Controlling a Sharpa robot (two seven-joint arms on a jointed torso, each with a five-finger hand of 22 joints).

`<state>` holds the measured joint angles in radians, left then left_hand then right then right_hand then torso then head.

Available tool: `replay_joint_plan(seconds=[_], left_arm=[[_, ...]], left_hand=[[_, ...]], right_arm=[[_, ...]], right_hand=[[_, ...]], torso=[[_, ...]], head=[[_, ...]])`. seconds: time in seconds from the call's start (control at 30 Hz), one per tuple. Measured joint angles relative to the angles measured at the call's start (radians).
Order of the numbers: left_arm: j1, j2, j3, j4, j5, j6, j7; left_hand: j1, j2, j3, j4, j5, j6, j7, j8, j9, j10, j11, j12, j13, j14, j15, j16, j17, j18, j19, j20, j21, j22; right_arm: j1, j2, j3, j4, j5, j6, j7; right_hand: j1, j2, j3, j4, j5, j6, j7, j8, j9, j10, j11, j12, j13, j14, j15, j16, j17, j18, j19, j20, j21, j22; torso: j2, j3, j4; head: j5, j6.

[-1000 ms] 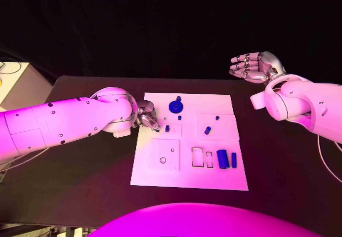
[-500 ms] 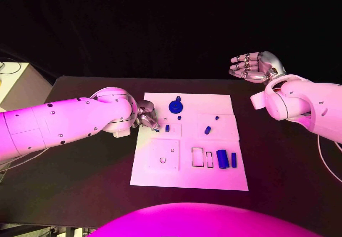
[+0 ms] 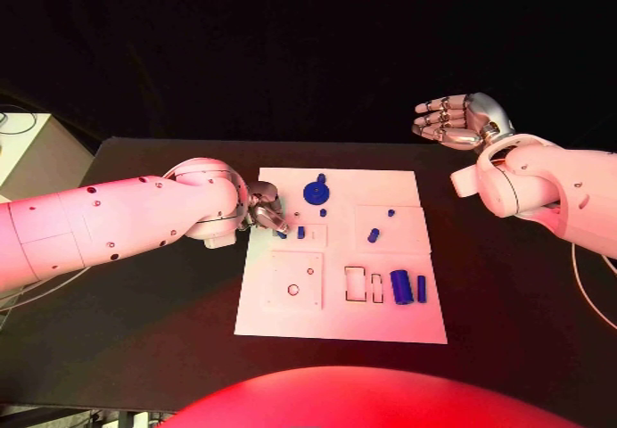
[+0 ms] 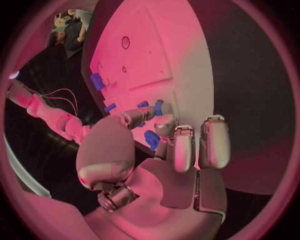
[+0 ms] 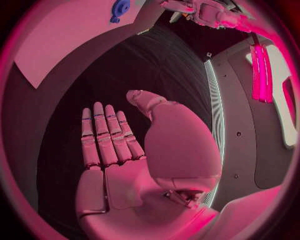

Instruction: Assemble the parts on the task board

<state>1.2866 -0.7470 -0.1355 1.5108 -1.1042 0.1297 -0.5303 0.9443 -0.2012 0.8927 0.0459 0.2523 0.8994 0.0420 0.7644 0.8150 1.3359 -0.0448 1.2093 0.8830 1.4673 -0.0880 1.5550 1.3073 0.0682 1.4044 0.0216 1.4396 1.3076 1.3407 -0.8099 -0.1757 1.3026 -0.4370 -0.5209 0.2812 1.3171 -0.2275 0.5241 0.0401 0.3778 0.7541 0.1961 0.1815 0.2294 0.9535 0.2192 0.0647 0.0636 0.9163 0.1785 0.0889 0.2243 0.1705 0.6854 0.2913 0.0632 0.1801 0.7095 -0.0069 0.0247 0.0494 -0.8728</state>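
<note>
Task board [image 3: 386,321], white plate, mid-table. Near edge of it bare. Next row up: square plate with small round hole [image 3: 293,289] on the left hand's side, then two empty rectangular slots [image 3: 357,283], then a fat blue cylinder [image 3: 402,286] lying flat with a thin blue bar [image 3: 422,287] just beside it, toward the right-hand side.

Left hand [image 3: 265,210] at the board's left edge, level with the middle row. Fingers curled together, tips down at the board. In the left wrist view the left hand [image 4: 164,150] has thumb and a finger meeting around a small blue part [image 4: 160,107] at the board's edge; looks pinched, though contact is partly hidden. Another blue piece [image 4: 151,139] sits under the fingers.

Just beyond the left hand's fingertips: small blue peg [image 3: 301,232] upright in a square recess. Further toward the right hand: tilted blue peg [image 3: 374,235] in its own square. Small blue dot [image 3: 323,212] and another [image 3: 390,213] one row further back.

Far row: round blue disc with a knob [image 3: 315,191], just past the left hand on the far side, apart from it.

Right hand [image 3: 456,121] raised well off the board, beyond its far right corner, holding nothing. Right wrist view: right hand [image 5: 125,150] flat, fingers [image 5: 100,135] straight and side by side, thumb out. Board corner and blue disc [image 5: 119,7] well apart from it.
</note>
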Motion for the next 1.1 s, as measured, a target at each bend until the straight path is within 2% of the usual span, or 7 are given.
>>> replay_joint_plan(seconds=[0.17,0.2,0.23,0.43,0.7,0.87,1.1], left_arm=[[-0.001,0.000,0.000,-0.001,0.001,0.000,0.000],[-0.001,0.000,0.000,-0.002,0.002,0.000,-0.001],[-0.001,0.000,0.000,-0.002,0.002,0.000,-0.001],[-0.002,0.000,0.000,-0.003,0.004,-0.001,-0.001],[-0.002,0.001,0.000,-0.006,0.007,-0.001,-0.001],[-0.003,0.001,-0.001,-0.008,0.008,-0.001,-0.001],[-0.003,0.002,-0.001,-0.010,0.009,0.000,-0.001]], left_hand=[[-0.029,-0.007,-0.004,-0.007,0.000,0.012,-0.012,0.000,-0.004,0.003,-0.003,0.000,0.002,-0.002,-0.005,0.000,0.000,0.000,0.000,0.000,0.000,0.000],[-0.036,-0.011,0.018,-0.033,-0.004,0.013,-0.013,0.000,-0.005,0.003,-0.003,0.000,0.002,-0.002,-0.005,0.000,0.000,0.000,0.000,0.000,0.000,0.000],[-0.040,-0.015,0.025,-0.041,-0.005,0.016,-0.015,0.000,-0.007,0.003,-0.003,0.000,0.002,-0.002,-0.005,0.000,0.000,0.000,0.000,0.000,0.000,0.000],[-0.055,-0.020,0.023,-0.047,-0.005,0.021,-0.017,0.000,-0.010,0.003,-0.003,0.000,0.002,-0.002,-0.005,0.000,0.000,0.000,0.004,-0.004,0.000,0.000],[-0.066,-0.023,-0.016,-0.025,-0.008,0.030,-0.026,0.000,-0.015,0.003,-0.003,0.000,0.003,-0.002,-0.005,0.000,0.000,0.000,0.004,-0.004,0.000,0.000],[-0.075,-0.024,-0.080,0.000,-0.008,0.039,-0.035,-0.006,-0.020,0.003,-0.003,0.005,0.003,-0.002,-0.005,0.000,0.000,0.000,0.003,-0.004,0.000,0.000],[-0.075,-0.024,-0.105,0.015,-0.008,0.035,-0.032,-0.005,-0.025,0.003,-0.003,0.005,0.005,-0.002,-0.005,0.000,0.000,0.000,0.003,-0.003,0.000,0.000]], right_arm=[[0.000,0.000,0.000,0.000,0.000,0.001,0.000],[0.000,0.000,0.000,0.000,0.000,0.001,0.000],[0.000,-0.001,0.000,0.000,0.000,0.001,-0.001],[0.000,-0.001,0.000,-0.001,0.000,0.001,-0.001],[0.000,-0.001,0.000,-0.001,0.000,0.002,-0.001],[0.000,-0.001,0.000,-0.001,0.000,0.002,-0.001],[-0.001,-0.001,0.000,-0.001,0.000,0.003,-0.001]], right_hand=[[0.000,0.000,0.000,0.000,0.000,0.000,0.000,0.000,0.000,0.000,0.000,0.000,0.000,0.000,0.000,0.000,-0.001,0.000,-0.006,-0.001,0.000,-0.003],[0.000,0.000,0.000,0.000,0.000,0.000,0.000,0.000,0.000,0.000,0.000,0.000,0.000,0.000,0.000,0.000,-0.001,0.000,-0.007,0.000,0.000,-0.003],[0.000,0.000,0.000,0.000,0.000,0.000,0.000,0.000,0.000,0.000,0.000,0.000,0.000,0.000,0.000,0.000,-0.001,0.000,-0.007,0.000,0.000,-0.003],[0.000,0.000,-0.005,0.000,0.000,0.000,0.000,0.000,-0.001,0.000,0.000,0.000,0.000,-0.004,0.004,-0.004,-0.004,0.000,-0.016,-0.001,0.000,-0.008],[0.000,0.000,-0.008,-0.003,0.000,0.000,0.000,0.000,-0.002,0.000,0.000,0.000,0.000,-0.004,0.004,-0.008,-0.007,0.000,-0.024,-0.002,-0.004,-0.014],[0.000,0.000,-0.009,-0.004,0.000,0.000,0.000,-0.004,-0.002,0.000,0.000,0.000,0.000,-0.005,0.005,-0.008,-0.008,0.000,-0.029,0.000,-0.004,-0.018],[0.000,0.000,-0.011,-0.006,0.000,0.000,0.000,-0.004,-0.002,0.000,0.000,0.000,0.000,-0.007,0.007,-0.008,-0.009,0.000,-0.032,-0.003,-0.004,-0.018]], torso=[[0.000,0.0000,0.0000],[0.000,0.0000,0.0000],[0.000,0.0000,0.0000],[0.000,-0.0002,0.0000],[0.000,-0.0005,0.0002],[0.000,-0.0005,0.0003],[0.000,-0.0004,0.0002]], head=[[-0.001,0.000],[-0.001,0.000],[-0.001,0.000],[-0.002,0.000],[-0.003,0.000],[-0.003,0.000],[-0.002,0.000]])
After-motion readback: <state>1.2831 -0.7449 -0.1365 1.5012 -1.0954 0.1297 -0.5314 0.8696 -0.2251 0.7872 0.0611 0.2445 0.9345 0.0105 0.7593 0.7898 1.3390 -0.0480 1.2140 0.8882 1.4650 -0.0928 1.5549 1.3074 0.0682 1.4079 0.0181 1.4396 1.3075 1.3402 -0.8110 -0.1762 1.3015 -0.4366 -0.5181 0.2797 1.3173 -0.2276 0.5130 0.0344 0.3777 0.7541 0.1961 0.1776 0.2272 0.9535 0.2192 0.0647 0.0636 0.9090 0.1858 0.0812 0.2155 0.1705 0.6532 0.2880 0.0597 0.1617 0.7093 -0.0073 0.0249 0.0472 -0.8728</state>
